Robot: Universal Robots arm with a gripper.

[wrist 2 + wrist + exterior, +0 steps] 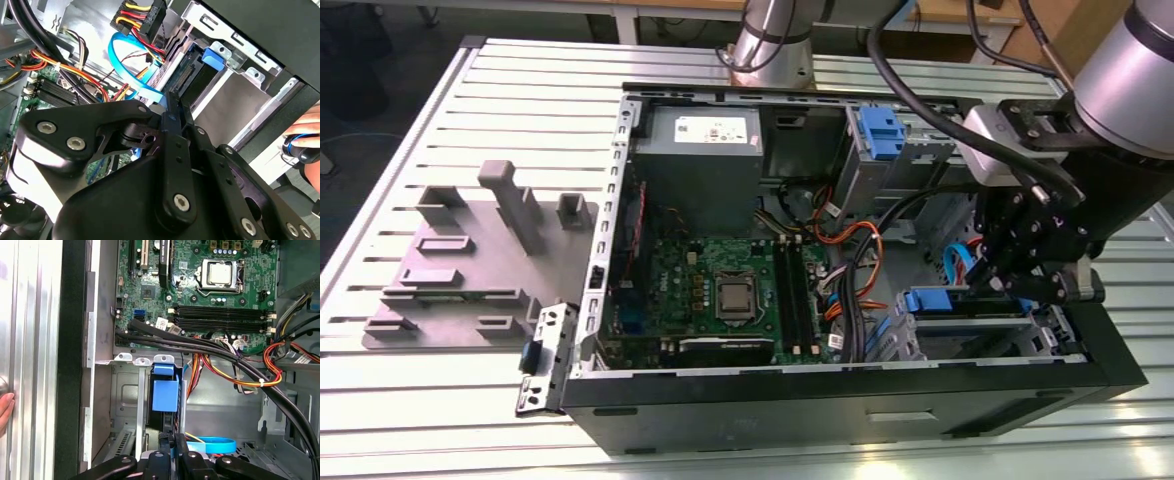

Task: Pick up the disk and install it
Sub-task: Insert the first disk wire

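Black linkage of the gripper (167, 105) sits closest to the lens in both wrist views. Its two fingers lie together with no gap between them, and nothing can be made out clamped in them. The tips are at the near end of the disk (164, 396); whether they press on it cannot be told.

The disk stands on edge in its blue plastic carrier, inside the silver drive cage (126, 405). In the exterior view this cage is at the near side of the open computer case (854, 405), toward the exterior view's right. A flat blue data cable (216, 445) loops just beside the fingertips.

Beyond the cage lies the green motherboard (200, 300) with its processor socket (222, 272). Orange, yellow and red wires (272, 375) run between cage and board. At the far side of the case sits the grey power supply (698, 150), with a second blue carrier (878, 130) near it.

The case rests on a ribbed aluminium table (520, 90). A grey fixture plate (467, 260) with upright blocks lies to the exterior view's left. A person's hand (306, 131) is just outside the case wall.
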